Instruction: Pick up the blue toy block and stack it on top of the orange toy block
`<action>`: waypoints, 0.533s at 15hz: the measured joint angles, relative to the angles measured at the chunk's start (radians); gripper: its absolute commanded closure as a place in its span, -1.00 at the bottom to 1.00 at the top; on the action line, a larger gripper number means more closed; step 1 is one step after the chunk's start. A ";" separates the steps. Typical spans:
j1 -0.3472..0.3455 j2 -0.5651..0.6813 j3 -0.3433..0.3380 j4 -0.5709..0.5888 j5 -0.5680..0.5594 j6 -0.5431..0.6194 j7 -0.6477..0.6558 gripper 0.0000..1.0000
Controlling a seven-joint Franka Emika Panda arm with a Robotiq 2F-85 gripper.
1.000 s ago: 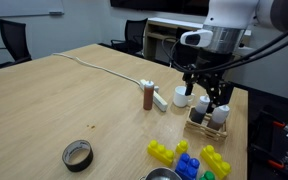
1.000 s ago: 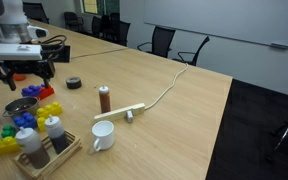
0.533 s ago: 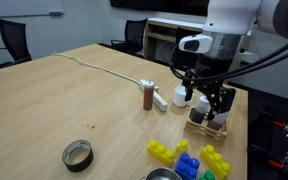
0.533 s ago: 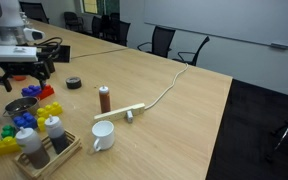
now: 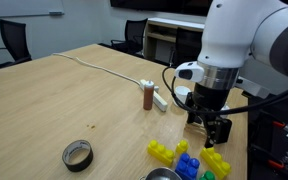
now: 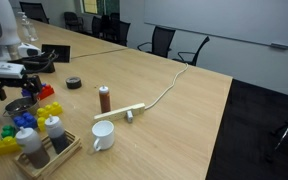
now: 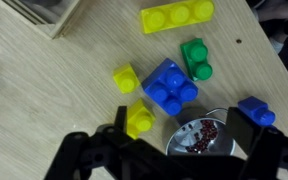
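While my pincer (image 7: 174, 148) hangs spread above the desk (image 7: 44, 90), the blue toy block (image 7: 170, 88) lies flat below it: bright blue, squarish, four round studs up. Small yellow brick (image 7: 127, 78) and green brick (image 7: 196, 58) just beside, metal bowl (image 7: 204, 135) near.

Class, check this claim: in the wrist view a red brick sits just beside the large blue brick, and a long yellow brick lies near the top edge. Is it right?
No. Beside the blue toy block sits a green brick, not a red one; the wrist view shows it. The long yellow brick does lie near the top edge.
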 measured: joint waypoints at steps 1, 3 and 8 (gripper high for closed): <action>0.003 0.013 0.005 0.000 -0.003 0.011 0.035 -1.00; 0.005 0.020 0.007 0.002 -0.003 0.018 0.057 -1.00; 0.004 0.022 0.007 0.003 -0.003 0.018 0.059 -1.00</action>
